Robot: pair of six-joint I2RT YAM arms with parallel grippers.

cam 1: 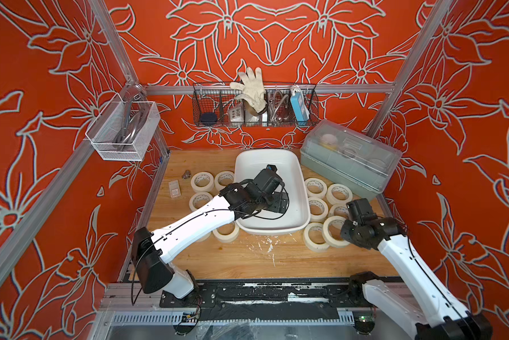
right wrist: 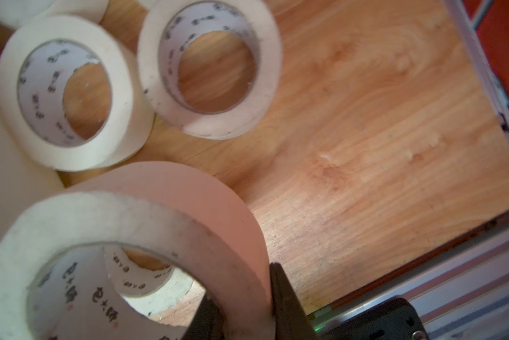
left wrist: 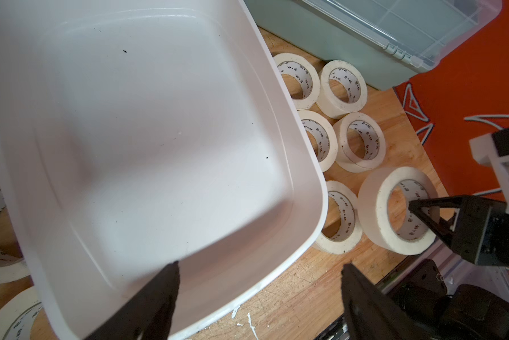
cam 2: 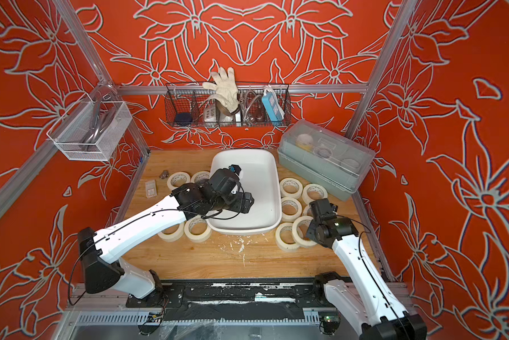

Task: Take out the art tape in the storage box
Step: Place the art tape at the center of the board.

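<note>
pinched by the right gripper (right wrist: pixel 244 291), one finger inside the core: an art tape roll (right wrist: pixel 224 206), tilted above another roll (right wrist: pixel 159 294). lower flat onto bare table (right wrist: pixel 365 132) beside the outer finger, clear of the rolls ahead (right wrist: pixel 65 97), then release. farther off, left gripper (left wrist: pixel 260 265) spread wide over the storage box (left wrist: pixel 159 132), no tape seen inside.

We see the left arm (cam 1: pixel 194 223) and right arm (cam 1: pixel 400 256), twins in glossy white shells with bulky black joint housings. A thin black cable (cam 1: pixel 188 214) runs along each shell, clipped at small dark slots. The left fingers (left wrist: pixel 156 303) are matte black and tapered. The right fingers (left wrist: pixel 418 211) have triangular cut-outs.
</note>
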